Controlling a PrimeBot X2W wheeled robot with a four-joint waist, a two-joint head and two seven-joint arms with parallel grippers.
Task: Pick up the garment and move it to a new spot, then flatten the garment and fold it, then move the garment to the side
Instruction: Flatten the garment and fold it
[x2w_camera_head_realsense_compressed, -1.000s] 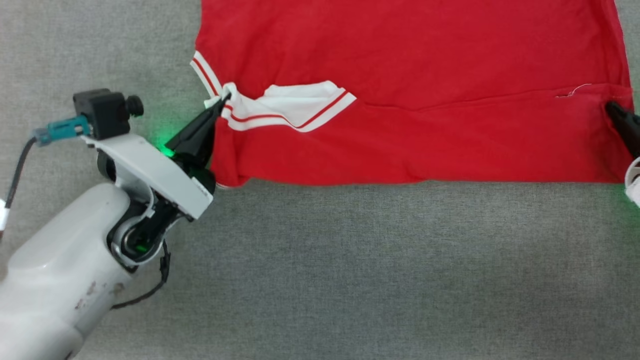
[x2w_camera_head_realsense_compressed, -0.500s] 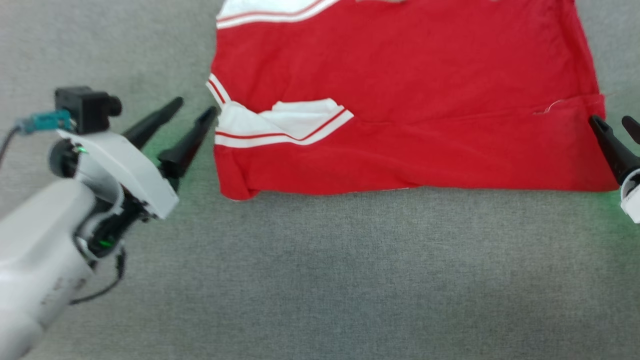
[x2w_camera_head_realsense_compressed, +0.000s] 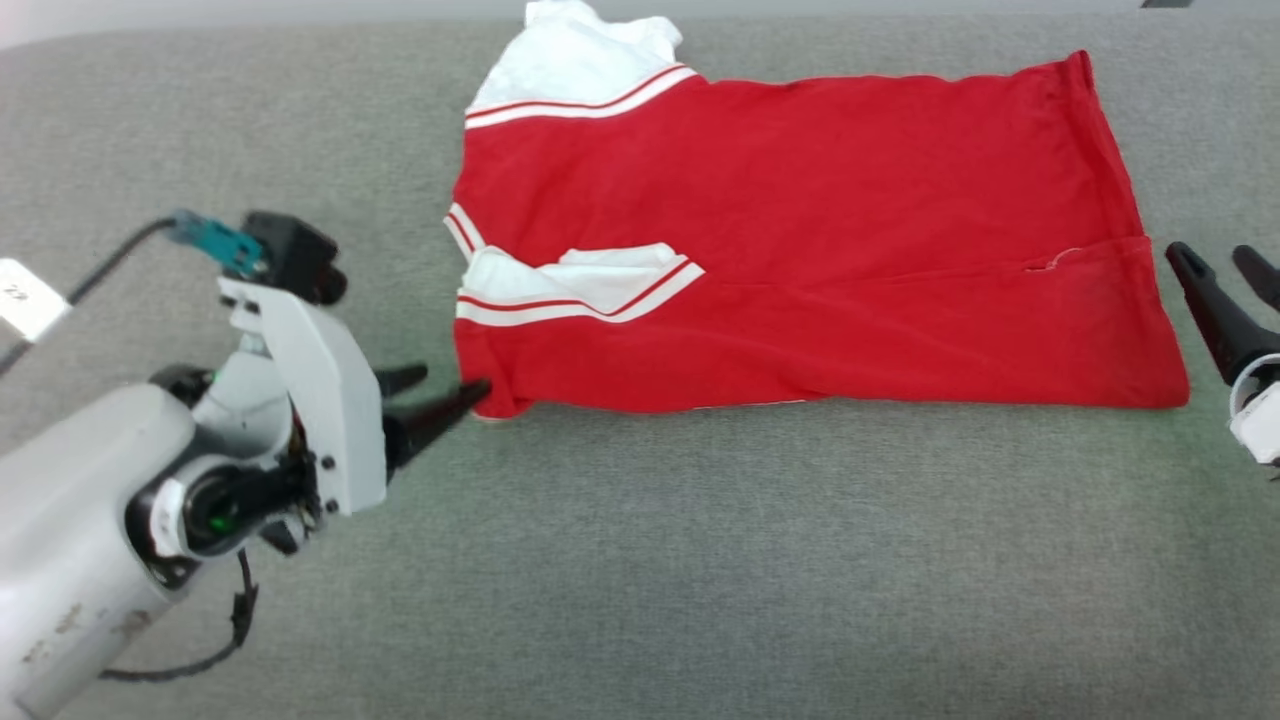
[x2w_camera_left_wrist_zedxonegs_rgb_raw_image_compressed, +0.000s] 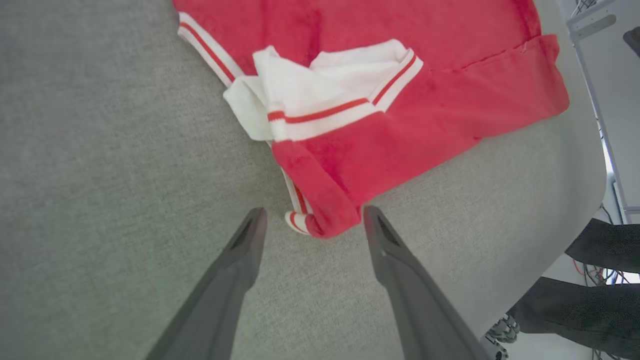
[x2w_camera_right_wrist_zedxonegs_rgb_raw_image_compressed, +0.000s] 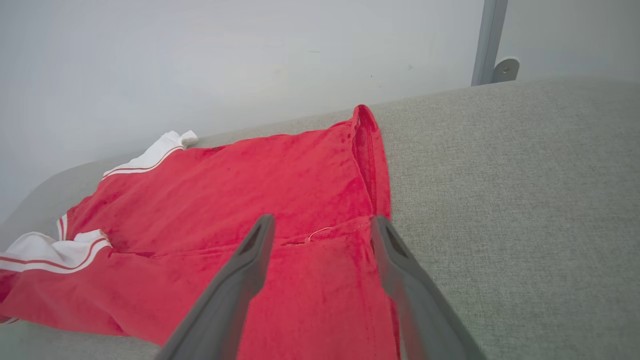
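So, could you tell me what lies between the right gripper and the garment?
A narrow strip of bare grey fabric surface, in the head view; the right gripper sits clear of the red jersey T-shirt.

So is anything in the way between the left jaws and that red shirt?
Nothing visible is. The left jaws stand open over the bare grey surface, and the garment lies straight ahead, its rolled corner right between their tips.
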